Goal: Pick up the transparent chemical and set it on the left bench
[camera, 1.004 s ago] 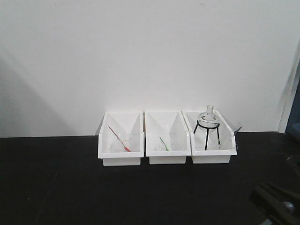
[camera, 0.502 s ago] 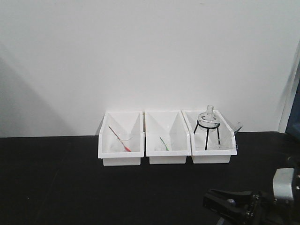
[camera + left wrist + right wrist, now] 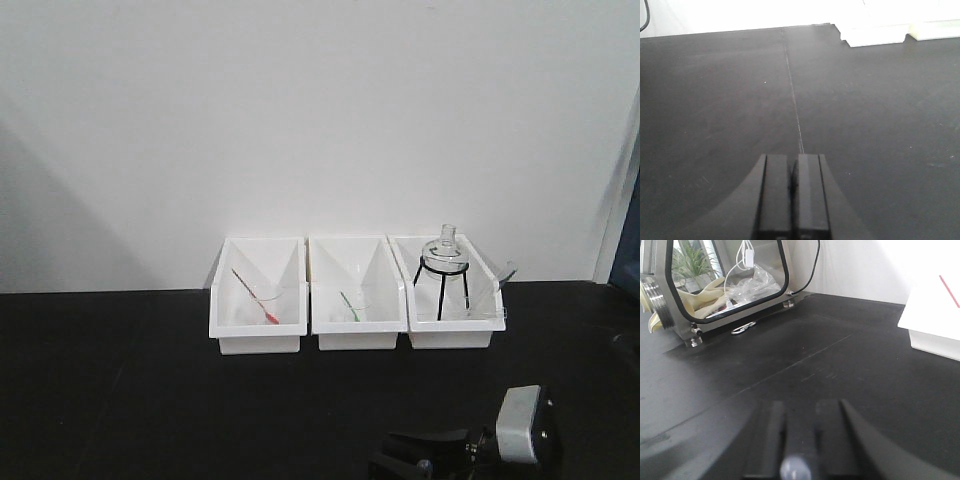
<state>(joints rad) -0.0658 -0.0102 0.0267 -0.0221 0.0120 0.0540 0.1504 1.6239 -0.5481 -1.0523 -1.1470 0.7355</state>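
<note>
The transparent chemical [image 3: 497, 283] sits between the right claw's fingers, in front of the bins — left claw [image 3: 791, 195] together, right claw [image 3: 799, 432] slightly apart.

Three white plastic bins are sitting side by side on the black bench [image 3: 120, 400], against the white wall [image 3: 300, 110]. The left bin [image 3: 258, 298] is holding a small glass beaker with a red stick [image 3: 262, 300], the middle bin [image 3: 357, 296] a small glass beaker with a green stick [image 3: 350, 306], and the right bin [image 3: 448, 296] a round glass flask [image 3: 443, 248] resting on a black wire tripod [image 3: 441, 284]. The right gripper [image 3: 405, 463] is sitting low in front of the bins, right of centre.

No legible text, seemingly
</note>
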